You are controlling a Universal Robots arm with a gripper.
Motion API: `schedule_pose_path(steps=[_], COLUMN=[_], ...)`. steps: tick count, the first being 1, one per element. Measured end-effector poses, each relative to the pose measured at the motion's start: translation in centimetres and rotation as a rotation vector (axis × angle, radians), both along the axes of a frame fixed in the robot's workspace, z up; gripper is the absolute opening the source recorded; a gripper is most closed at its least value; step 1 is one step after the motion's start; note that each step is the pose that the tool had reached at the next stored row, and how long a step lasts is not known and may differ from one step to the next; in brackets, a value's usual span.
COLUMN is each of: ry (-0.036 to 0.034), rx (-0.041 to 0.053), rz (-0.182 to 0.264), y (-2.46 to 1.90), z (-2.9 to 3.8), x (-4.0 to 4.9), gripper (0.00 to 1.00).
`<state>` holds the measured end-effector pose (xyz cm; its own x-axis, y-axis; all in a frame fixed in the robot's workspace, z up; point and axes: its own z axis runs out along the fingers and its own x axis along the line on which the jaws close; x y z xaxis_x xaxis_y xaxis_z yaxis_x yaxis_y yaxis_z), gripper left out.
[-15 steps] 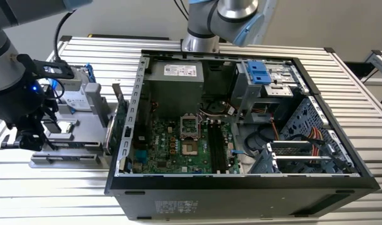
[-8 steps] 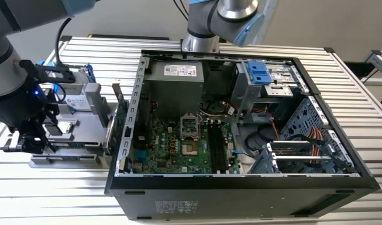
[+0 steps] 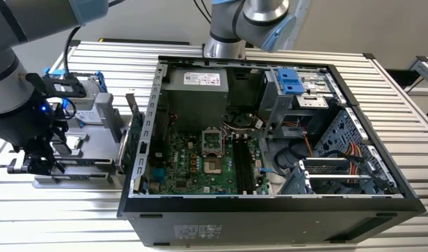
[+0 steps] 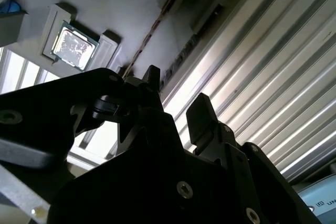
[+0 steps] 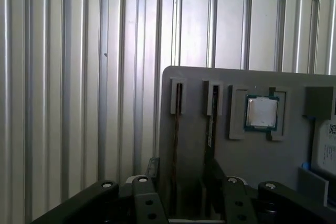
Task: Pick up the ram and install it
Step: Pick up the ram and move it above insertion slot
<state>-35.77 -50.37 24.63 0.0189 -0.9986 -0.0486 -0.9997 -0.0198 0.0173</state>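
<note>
At the left edge of the exterior view, the robot arm (image 3: 18, 100) reaches down, and its claw (image 3: 39, 164) hangs low over the left end of a grey parts fixture (image 3: 87, 157) that rests on the ribbed metal bench (image 3: 45, 210). Toward the upper part of that fixture sits a silver hard drive (image 3: 84, 102) with a blue bracket. Right of the fixture stands the open computer case (image 3: 270, 226), with its green motherboard (image 3: 192, 168) facing up and a pair of long black slots (image 3: 245, 165) beside it. A blue-and-grey drive cage (image 3: 298, 84) is in the upper right of the case.

In the first wrist view, the ram (image 5: 175, 145) stands on edge in a narrow groove of the fixture (image 5: 252, 161) — a thin dark strip. A second stick (image 5: 210, 129) stands in the neighbouring groove just to the right, and the square silver processor chip (image 5: 261, 113) is seated further right.

The claw (image 5: 184, 170) is released, its black fingers apart near the closer ends of the two sticks. It grips nothing, and I cannot tell which stick it lines up with.

The second wrist view shows the same spread claw (image 4: 176, 90) with bright bench between its fingertips — the ram (image 4: 148, 35) runs toward the upper frame, and the chip (image 4: 73, 46) is at upper left.
</note>
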Motion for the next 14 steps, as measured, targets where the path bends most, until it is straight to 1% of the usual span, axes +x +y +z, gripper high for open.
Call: schedule_pose_path(steps=[14], ry=[0.0002], rx=[-0.0001], rz=[-0.009], y=[0.0], z=[-1.53], x=[0.01], gripper=[1.0])
